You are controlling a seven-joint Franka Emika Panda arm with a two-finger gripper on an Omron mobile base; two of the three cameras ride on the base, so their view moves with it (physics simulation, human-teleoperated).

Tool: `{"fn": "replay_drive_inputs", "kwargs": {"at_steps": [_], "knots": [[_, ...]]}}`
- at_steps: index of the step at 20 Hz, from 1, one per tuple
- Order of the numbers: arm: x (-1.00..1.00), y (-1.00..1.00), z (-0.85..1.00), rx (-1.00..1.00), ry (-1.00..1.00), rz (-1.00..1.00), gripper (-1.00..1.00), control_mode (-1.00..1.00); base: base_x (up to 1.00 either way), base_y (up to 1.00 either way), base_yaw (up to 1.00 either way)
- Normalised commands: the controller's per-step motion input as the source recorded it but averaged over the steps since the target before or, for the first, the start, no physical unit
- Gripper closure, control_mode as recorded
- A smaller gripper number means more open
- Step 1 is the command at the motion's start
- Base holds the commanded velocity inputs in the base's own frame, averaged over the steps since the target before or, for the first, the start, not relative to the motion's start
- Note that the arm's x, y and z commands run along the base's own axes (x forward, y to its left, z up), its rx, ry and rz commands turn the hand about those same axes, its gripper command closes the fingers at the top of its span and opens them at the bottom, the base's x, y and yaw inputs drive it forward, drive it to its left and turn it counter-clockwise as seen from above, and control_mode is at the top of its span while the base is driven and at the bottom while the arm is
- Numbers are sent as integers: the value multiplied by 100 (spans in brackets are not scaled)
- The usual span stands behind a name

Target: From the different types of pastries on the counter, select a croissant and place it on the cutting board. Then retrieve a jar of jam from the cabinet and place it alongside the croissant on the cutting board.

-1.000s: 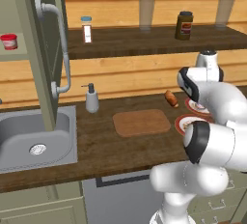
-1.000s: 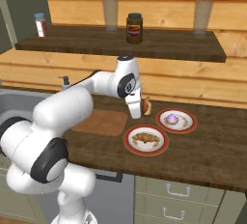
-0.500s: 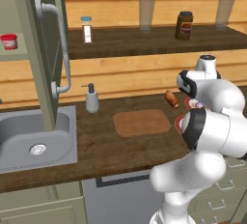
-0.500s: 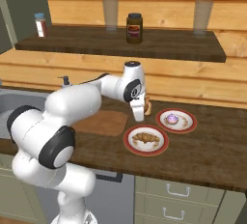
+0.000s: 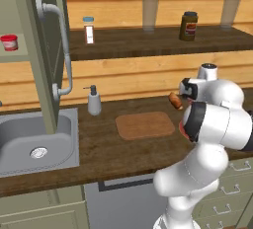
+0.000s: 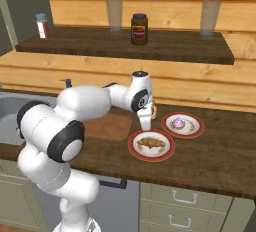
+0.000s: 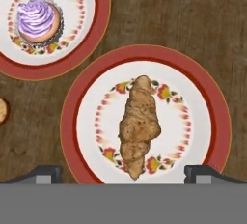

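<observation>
The croissant [image 7: 139, 126] lies golden-brown on a red-rimmed white plate [image 7: 195, 107], straight below my gripper [image 7: 124, 175]. The gripper is open, a fingertip [image 7: 46, 174] standing off to each side of the croissant, touching nothing. From the right base, the gripper [image 6: 145, 121] hangs just above the back edge of the croissant [image 6: 151, 143] plate on the counter [image 6: 215, 156]. The cutting board [image 6: 107, 126] lies bare to its left. The jar of jam [image 5: 9, 42] stands on the shelf of the open cabinet [image 5: 42, 85].
A purplish pastry [image 6: 177, 123] sits on a second plate behind the croissant's. A small brown pastry [image 5: 174, 100] lies by the wall. On the wall shelf stand a dark jar [image 6: 139, 28] and a shaker [image 5: 89, 29]. A soap dispenser [image 5: 94, 102] and the sink [image 5: 34, 144] are left.
The arm has come down, lowering the open gripper toward the croissant's plate. Nothing else has moved.
</observation>
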Motion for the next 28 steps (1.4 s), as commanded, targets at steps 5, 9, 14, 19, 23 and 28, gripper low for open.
{"fn": "replay_drive_inputs", "kwargs": {"at_steps": [5, 9, 14, 19, 23, 28], "knots": [[5, -13, -53, 0, 0, 0, -100, -100, 0, 0, 0], [4, -13, -51, 0, 0, -1, -100, -100, 0, 0, 0], [0, -16, -46, 0, 0, -3, -100, -100, 0, 0, 0], [8, -15, -44, 0, 0, -2, -100, -100, 0, 0, 0], [21, -10, -49, 0, 0, 0, -100, -100, 0, 0, 0], [15, -1, -40, 0, 1, 0, 100, -100, 0, 0, 0]]}}
